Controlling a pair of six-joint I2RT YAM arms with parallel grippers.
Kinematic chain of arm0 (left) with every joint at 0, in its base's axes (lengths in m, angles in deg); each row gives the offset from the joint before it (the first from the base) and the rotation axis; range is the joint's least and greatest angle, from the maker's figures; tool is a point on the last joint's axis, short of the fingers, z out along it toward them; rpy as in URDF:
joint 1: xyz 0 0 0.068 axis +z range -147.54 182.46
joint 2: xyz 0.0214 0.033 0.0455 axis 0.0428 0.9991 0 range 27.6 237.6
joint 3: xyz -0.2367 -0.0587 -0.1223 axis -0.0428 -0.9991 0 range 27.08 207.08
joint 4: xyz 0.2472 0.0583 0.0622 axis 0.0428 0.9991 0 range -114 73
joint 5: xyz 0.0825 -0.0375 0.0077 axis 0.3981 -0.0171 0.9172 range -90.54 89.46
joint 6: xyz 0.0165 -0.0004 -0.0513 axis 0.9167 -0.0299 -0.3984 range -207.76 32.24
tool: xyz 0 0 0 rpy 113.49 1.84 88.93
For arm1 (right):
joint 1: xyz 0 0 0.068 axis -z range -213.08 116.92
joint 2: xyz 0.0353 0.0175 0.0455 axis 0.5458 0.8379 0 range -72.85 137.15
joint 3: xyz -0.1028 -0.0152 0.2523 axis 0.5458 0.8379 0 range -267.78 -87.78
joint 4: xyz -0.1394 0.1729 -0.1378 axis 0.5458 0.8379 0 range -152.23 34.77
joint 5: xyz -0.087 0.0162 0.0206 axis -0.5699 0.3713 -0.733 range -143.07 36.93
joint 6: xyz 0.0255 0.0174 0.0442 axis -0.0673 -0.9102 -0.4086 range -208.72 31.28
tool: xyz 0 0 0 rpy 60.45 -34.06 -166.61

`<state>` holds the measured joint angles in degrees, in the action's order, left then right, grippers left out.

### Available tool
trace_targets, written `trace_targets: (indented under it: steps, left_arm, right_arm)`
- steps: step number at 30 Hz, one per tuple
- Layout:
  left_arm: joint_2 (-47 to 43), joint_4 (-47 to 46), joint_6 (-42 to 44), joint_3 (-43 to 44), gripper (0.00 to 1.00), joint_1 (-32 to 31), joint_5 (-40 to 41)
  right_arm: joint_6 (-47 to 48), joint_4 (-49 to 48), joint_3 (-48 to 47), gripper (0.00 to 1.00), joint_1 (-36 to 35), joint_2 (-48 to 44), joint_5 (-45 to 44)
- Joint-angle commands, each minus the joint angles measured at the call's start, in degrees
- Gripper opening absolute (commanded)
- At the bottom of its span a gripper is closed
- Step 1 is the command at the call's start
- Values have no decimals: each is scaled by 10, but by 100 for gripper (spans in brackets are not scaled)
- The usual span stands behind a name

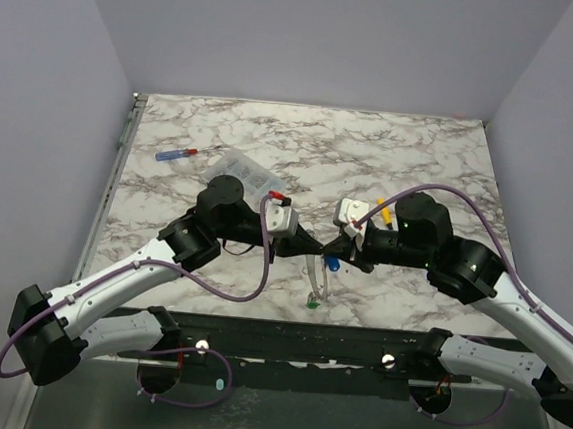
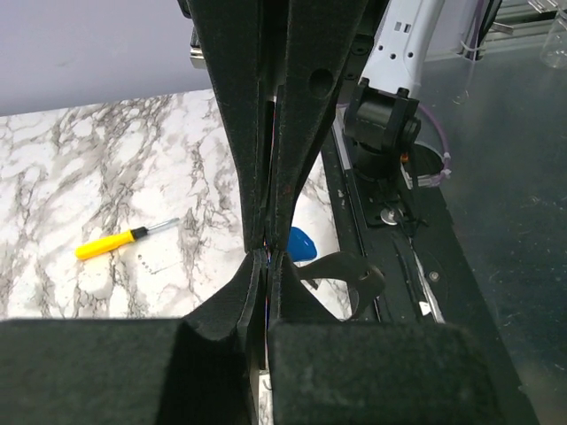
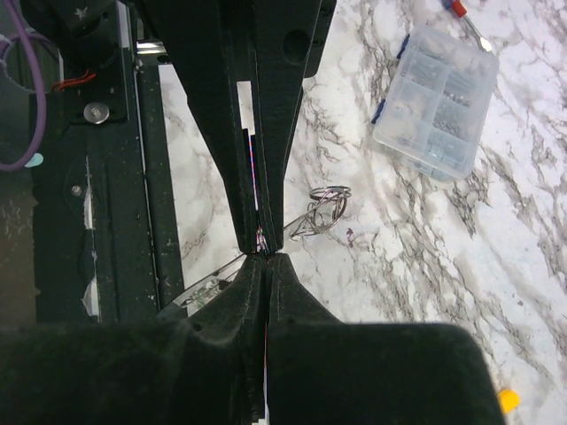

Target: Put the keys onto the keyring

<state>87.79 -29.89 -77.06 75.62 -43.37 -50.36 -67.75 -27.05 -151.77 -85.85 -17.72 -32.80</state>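
Here we see both pairs of jaws pressed together, tip to tip. Nearby: clear box, yellow screwdriver, blue key.

Grey-veined white marble worktop, black fingers, blue key head, yellow-handled screwdriver, plus purple cables

Surface: grey-veined marble.
Left tool: closed, tip pointing right, meeting the right tool's tip at mid-surface.
Right tool: closed, tip pointing left.
Keyring: thin loop, reaching from the tips toward the near edge.
Blue key: just beside the tips.
Green key: at the loop's near end.
Screwdriver: far left, red-and-blue handle.
Box: clear, right of the screwdriver.
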Motion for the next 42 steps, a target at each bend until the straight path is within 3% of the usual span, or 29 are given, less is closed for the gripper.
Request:
trace_targets:
  steps: [1,5,8,15,23,31,42]
  left_arm:
    - [-27,-23,-2,17,0,2,18]
    - [-40,-48,-19,10,0,11,9]
    - [-46,-55,-24,7,0,15,3]
    - [-56,-66,-31,0,0,18,-13]
    - [-67,-116,-67,-13,0,21,-41]
    - [-81,-189,-125,-32,0,21,-52]
    - [-94,-281,-193,-65,0,20,-18]
  right_arm:
    - [-13,-37,11,9,-2,-17,5]
    - [-20,-41,13,42,-2,-31,-12]
    - [-22,-49,17,49,-2,-53,-23]
    - [-26,-87,34,49,-2,-96,-21]
    - [-26,-121,42,45,-2,-83,2]
    - [-31,-146,41,33,-2,-63,28]
    - [-66,-212,59,28,-2,-68,79]
